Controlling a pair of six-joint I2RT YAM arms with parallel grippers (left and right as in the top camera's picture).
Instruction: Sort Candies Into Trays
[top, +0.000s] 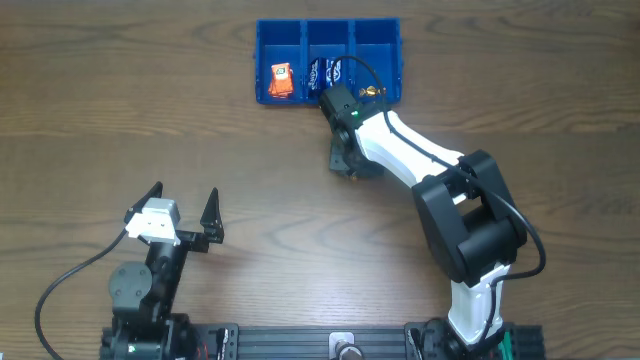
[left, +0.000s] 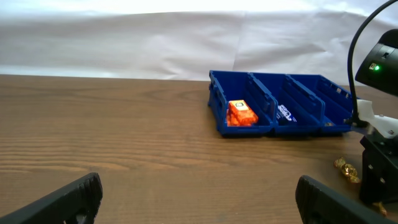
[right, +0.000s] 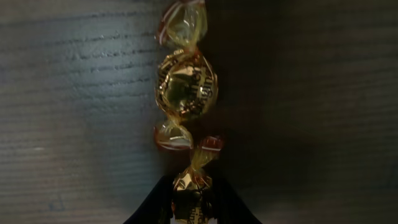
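A blue tray (top: 400, 62) with three compartments stands at the table's far side. An orange candy (top: 281, 82) lies in its left compartment and blue-wrapped candies (top: 326, 72) in the middle one. My right gripper (top: 347, 163) is down at the table just in front of the tray. In the right wrist view it (right: 193, 200) is shut on a gold-wrapped candy (right: 191, 182), and a second gold candy (right: 185, 84) lies on the wood right beyond it. The left wrist view has a gold candy (left: 346, 168) beside that gripper (left: 377, 177). My left gripper (top: 186, 206) stands open near its base, holding nothing.
The tray (left: 249, 127) sits at the table's far edge in the left wrist view, with bare wood between it and my left fingers (left: 68, 200). A black cable (top: 375, 75) from the right arm loops over the tray's right compartment.
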